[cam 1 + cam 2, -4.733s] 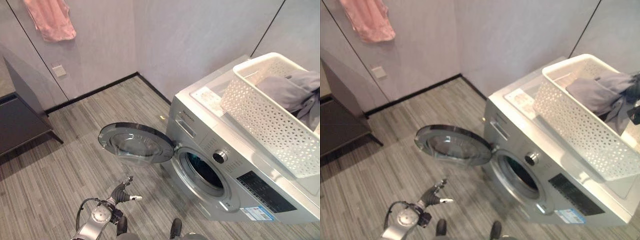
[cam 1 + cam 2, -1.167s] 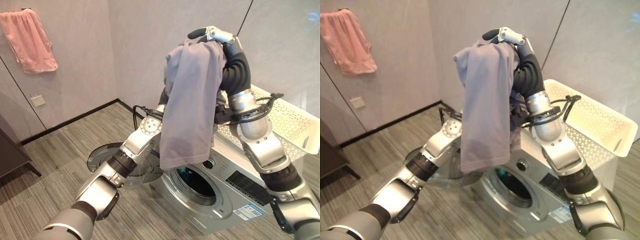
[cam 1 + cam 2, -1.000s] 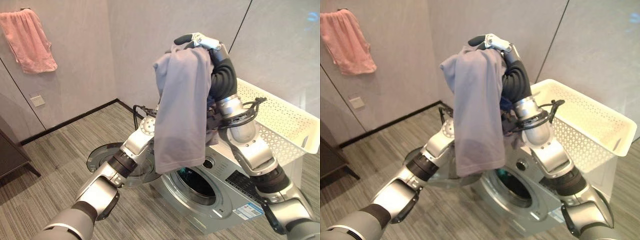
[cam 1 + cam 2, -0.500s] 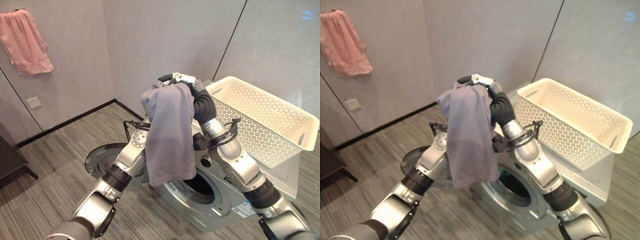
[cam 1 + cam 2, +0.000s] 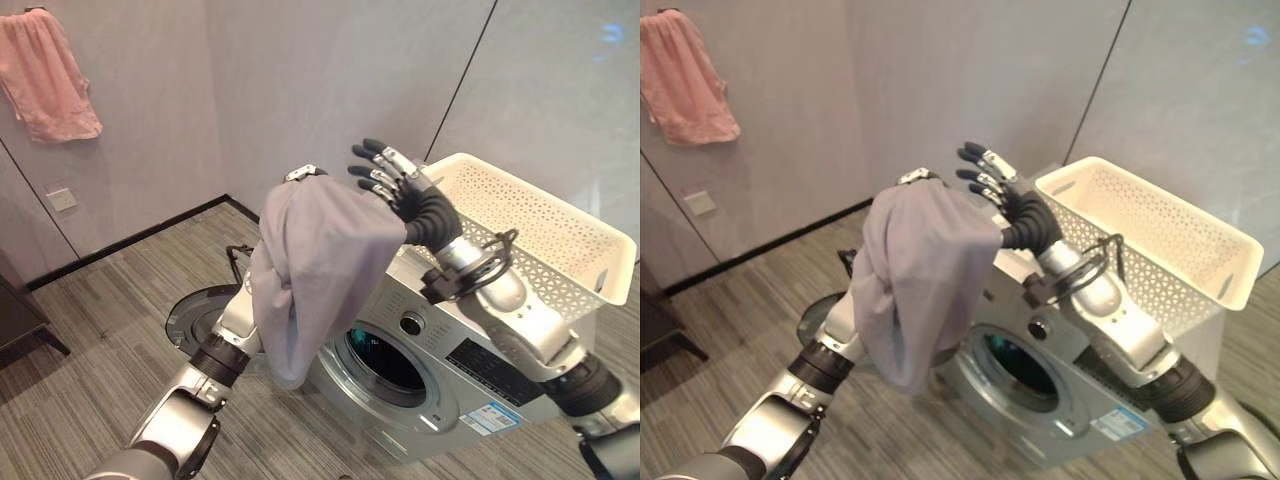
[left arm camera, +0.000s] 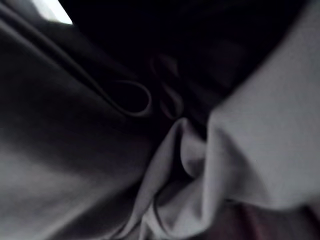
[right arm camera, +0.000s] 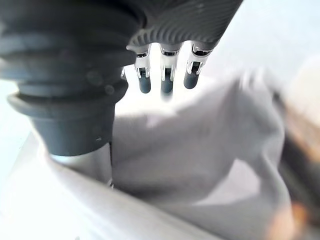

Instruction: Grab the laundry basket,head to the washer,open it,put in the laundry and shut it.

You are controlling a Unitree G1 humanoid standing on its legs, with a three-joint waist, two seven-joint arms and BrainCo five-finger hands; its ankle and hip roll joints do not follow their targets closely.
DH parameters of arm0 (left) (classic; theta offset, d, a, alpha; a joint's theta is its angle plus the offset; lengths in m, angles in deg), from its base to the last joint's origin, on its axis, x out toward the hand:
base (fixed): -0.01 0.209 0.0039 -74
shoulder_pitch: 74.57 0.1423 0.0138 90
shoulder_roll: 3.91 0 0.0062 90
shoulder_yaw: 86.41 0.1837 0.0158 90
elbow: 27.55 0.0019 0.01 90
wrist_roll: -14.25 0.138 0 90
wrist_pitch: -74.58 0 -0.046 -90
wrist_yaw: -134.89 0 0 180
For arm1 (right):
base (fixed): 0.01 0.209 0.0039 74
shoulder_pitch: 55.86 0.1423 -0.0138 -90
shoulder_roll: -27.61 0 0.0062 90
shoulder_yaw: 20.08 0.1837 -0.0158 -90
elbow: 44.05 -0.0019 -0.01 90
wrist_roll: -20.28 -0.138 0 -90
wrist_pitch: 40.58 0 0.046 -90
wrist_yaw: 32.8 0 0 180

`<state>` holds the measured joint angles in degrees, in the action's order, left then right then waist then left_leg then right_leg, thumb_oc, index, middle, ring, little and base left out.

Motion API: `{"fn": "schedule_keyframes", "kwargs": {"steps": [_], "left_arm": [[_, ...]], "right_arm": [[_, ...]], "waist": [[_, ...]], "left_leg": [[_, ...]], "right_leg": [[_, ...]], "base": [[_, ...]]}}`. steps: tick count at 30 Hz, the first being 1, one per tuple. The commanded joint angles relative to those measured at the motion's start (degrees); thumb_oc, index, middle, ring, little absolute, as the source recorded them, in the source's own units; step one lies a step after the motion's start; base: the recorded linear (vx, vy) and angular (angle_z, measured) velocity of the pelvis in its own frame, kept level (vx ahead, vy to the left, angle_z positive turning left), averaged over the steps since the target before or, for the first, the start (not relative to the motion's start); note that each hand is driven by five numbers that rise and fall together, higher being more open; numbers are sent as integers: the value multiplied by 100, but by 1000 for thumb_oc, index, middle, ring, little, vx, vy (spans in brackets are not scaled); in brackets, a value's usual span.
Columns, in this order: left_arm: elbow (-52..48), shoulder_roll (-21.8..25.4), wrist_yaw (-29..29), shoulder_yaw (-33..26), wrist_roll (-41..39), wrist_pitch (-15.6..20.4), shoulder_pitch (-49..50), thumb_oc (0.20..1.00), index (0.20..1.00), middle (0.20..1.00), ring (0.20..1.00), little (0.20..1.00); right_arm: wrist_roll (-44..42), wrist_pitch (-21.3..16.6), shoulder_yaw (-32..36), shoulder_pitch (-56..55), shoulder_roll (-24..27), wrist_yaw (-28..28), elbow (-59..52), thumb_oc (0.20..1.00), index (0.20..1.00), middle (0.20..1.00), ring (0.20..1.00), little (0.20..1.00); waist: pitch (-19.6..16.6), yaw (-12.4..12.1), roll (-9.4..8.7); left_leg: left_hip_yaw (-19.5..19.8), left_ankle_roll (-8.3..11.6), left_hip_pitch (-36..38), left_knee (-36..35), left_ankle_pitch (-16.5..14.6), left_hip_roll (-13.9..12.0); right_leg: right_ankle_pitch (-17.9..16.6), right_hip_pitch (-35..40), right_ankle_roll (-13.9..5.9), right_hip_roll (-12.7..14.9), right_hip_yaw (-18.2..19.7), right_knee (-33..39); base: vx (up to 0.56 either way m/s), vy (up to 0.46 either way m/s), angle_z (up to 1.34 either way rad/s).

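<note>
The step in hand is loading: the laundry is out of the basket and hangs in the air, not yet in the drum.

The silver front-loading washing machine [image 5: 470,370] stands against the grey wall with its round glass door [image 5: 205,318] swung fully open to the robot's left, so the dark drum opening [image 5: 385,362] is clear. On top of the machine sits the white perforated plastic laundry basket [image 5: 540,235], and nothing shows inside it.

The grey soft cloth garment [image 5: 315,270] is bunched and draped over the end of the left arm, hanging in loose folds in front of and above the drum opening, apart from the basket. The left hand [image 5: 300,174] is buried under the cloth except for a glint of metal at the top, and its fingers grip the fabric. The right hand [image 5: 392,182] is just beside the garment's upper edge with its fingers spread wide and straight, holding nothing.

The next move, as I judge it, calls for lowering the draped garment to the opening and pushing all the trailing folds inside before the door is shut.
</note>
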<state>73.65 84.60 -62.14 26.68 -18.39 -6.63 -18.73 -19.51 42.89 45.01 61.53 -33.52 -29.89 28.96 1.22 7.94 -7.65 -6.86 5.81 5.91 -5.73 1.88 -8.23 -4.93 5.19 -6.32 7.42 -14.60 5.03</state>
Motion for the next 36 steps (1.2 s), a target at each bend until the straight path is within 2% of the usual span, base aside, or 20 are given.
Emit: {"fn": "schedule_keyframes", "kwargs": {"steps": [1,2,3,5,8,9,11,19,24,25,28,31,33,34,36], "left_arm": [[-189,-6,171,-214,210,457,-206,200,200,200,200,200],[-324,31,212,-305,193,479,-3,200,200,200,200,200],[-667,106,437,-516,133,498,614,200,200,200,200,200],[-938,187,675,-665,69,478,1173,200,200,200,200,200],[-1178,243,985,-747,-91,422,1809,200,200,200,200,200],[-1178,243,985,-747,-91,422,1809,200,200,200,200,200],[-1282,303,1173,-816,-217,365,2215,200,200,200,200,200],[-1438,354,1283,-1013,-306,344,2616,200,200,200,200,200],[-1376,325,1338,-993,-327,273,2755,200,200,200,200,200],[-1333,271,1392,-914,-385,229,2873,200,200,200,200,200],[-1286,217,1451,-771,-571,196,3110,200,200,200,200,200],[-1319,195,1510,-636,-777,158,3365,200,200,200,200,200],[-1313,209,1520,-590,-806,143,3435,200,200,200,200,200],[-1243,206,1571,-461,-929,84,3481,200,200,200,200,200],[-1208,223,1540,-302,-1030,102,3433,200,200,200,200,200]], "right_arm": [[65,-637,987,46,-208,259,31,1000,1000,1000,1000,1000],[224,-717,1336,-130,-263,393,47,1000,1000,1000,1000,1000],[761,-953,2415,-613,-489,848,36,1000,1000,1000,1000,1000],[1305,-1040,3189,-1026,-568,1189,-43,1000,1000,1000,1000,1000],[1823,-1095,4054,-1525,-611,1587,-152,1000,1000,1000,1000,1000],[1823,-1095,4054,-1525,-611,1587,-152,1000,1000,1000,1000,1000],[1947,-1098,4501,-1920,-542,1773,-144,1000,1000,1000,1000,1000],[2421,-1029,5277,-2531,-620,2170,-84,1000,1000,1000,1000,1000],[3117,-694,5651,-2971,-814,2684,427,1000,1000,1000,1000,1000],[3491,-497,5765,-3203,-1005,2976,756,1000,1000,1000,1000,1000],[3972,-230,5821,-3531,-1302,3451,1568,1000,1000,1000,1000,1000],[4014,-31,5739,-3802,-1644,4036,2855,1000,1000,1000,1000,1000],[4020,-60,5639,-3804,-1750,4150,3082,1000,1000,1000,1000,1000],[3807,-30,5462,-3867,-2030,4285,3806,1000,1000,1000,1000,1000],[3368,-122,5168,-3705,-2277,4348,4749,1000,1000,1000,1000,1000]], "waist": [[-54,-146,259],[-60,-138,267],[-56,-108,286],[-66,-108,303],[-65,-108,307],[-65,-108,307],[-67,-108,293],[-27,-78,277],[-5,-66,284],[33,-71,297],[78,-92,352],[198,-134,403],[213,-153,417],[337,-180,438],[447,-195,486]], "left_leg": [[-428,5,523,73,-597,-364],[-437,-2,526,73,-604,-358],[-442,-34,515,73,-610,-338],[-445,-53,517,73,-632,-332],[-446,-68,520,73,-656,-325],[-446,-68,520,73,-656,-325],[-461,-74,555,73,-732,-341],[-471,-77,565,73,-760,-346],[-425,-75,503,73,-728,-353],[-406,-81,455,73,-680,-338],[-342,-87,414,73,-704,-344],[-317,-96,374,73,-678,-345],[-304,-94,358,73,-695,-348],[-291,-88,297,73,-635,-348],[-278,-64,251,73,-640,-356]], "right_leg": [[-24,-97,-593,531,45,-3],[-27,-104,-598,534,53,-3],[-50,-135,-592,546,84,-3],[-50,-141,-597,549,100,-3],[-46,-143,-604,541,117,-3],[-46,-143,-604,541,117,-3],[0,-131,-625,509,145,-3],[24,-127,-617,476,159,-3],[35,-139,-608,474,123,-3],[9,-169,-594,485,90,-3],[47,-176,-609,487,45,-3],[30,-212,-609,497,1,-3],[55,-217,-622,504,-8,-3],[27,-260,-611,515,-34,-3],[62,-297,-631,517,-54,-3]], "base": [[0,0,0],[0,0,0],[0,0,0],[17,8,-1],[23,8,-5],[9,-1,-3],[16,-4,0],[4,0,-6],[-5,-7,1],[-27,-36,4],[8,-19,3],[-17,-24,12],[-26,-21,12],[-52,-28,0],[-61,-28,-3]]}}
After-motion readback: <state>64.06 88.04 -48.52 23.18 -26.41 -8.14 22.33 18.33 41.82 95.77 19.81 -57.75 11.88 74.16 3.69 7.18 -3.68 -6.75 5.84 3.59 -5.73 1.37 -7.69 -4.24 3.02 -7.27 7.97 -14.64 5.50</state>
